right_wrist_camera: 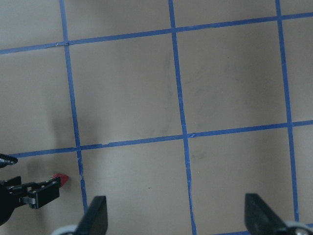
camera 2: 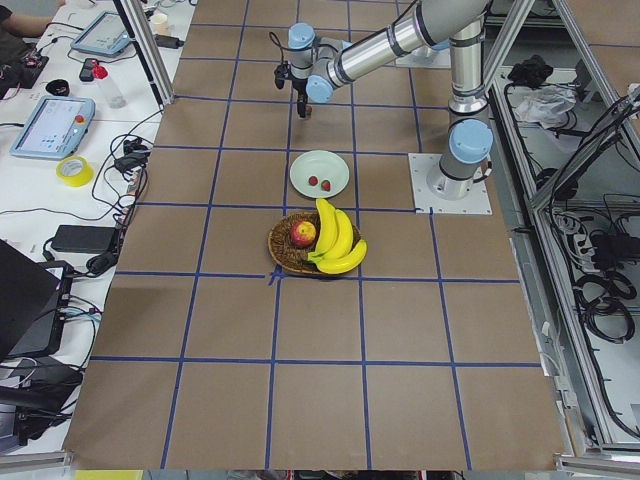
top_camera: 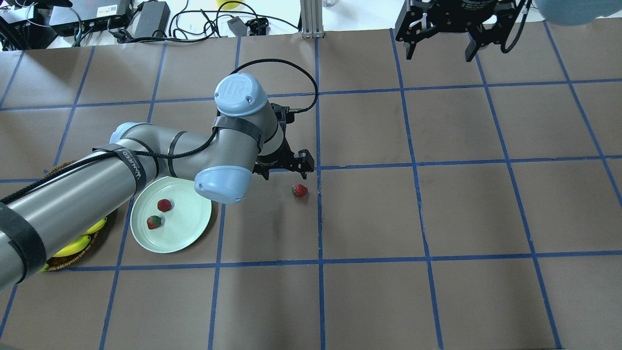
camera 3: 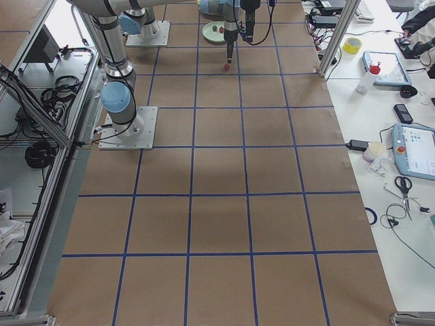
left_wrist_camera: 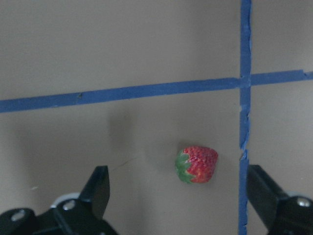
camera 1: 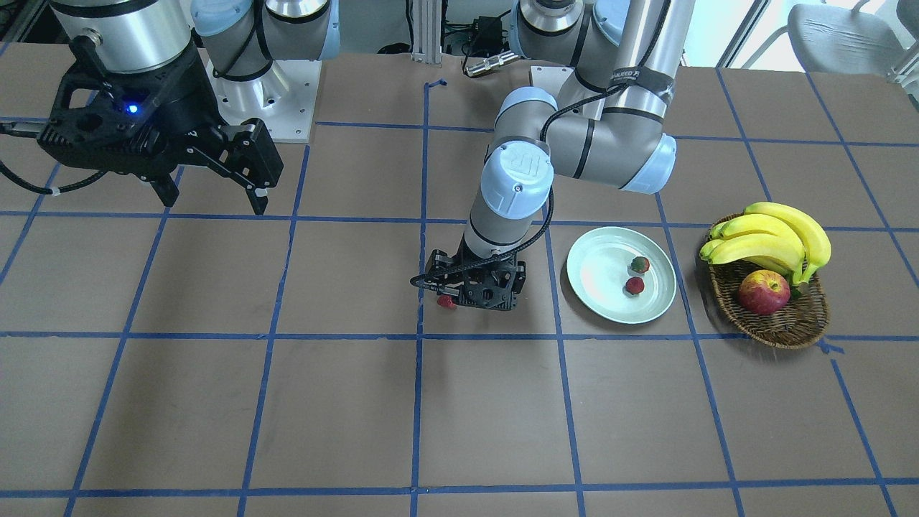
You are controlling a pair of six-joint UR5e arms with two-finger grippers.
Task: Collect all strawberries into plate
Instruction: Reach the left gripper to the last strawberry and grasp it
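Strawberry [left_wrist_camera: 197,164], loose on counter [left_wrist_camera: 122,49].
Lower centre of wrist frame, untouched, between tips of left end effector [left_wrist_camera: 177,176], spread apart.

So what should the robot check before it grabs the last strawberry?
1. Left tool open: ok.
2. Last strawberry lies between its fingers: ok.
3. Tool low enough to pinch it: not yet.
4. Plate has bare room beside its two strawberries: ok.
5. Right tool raised, far from the plate: ok.
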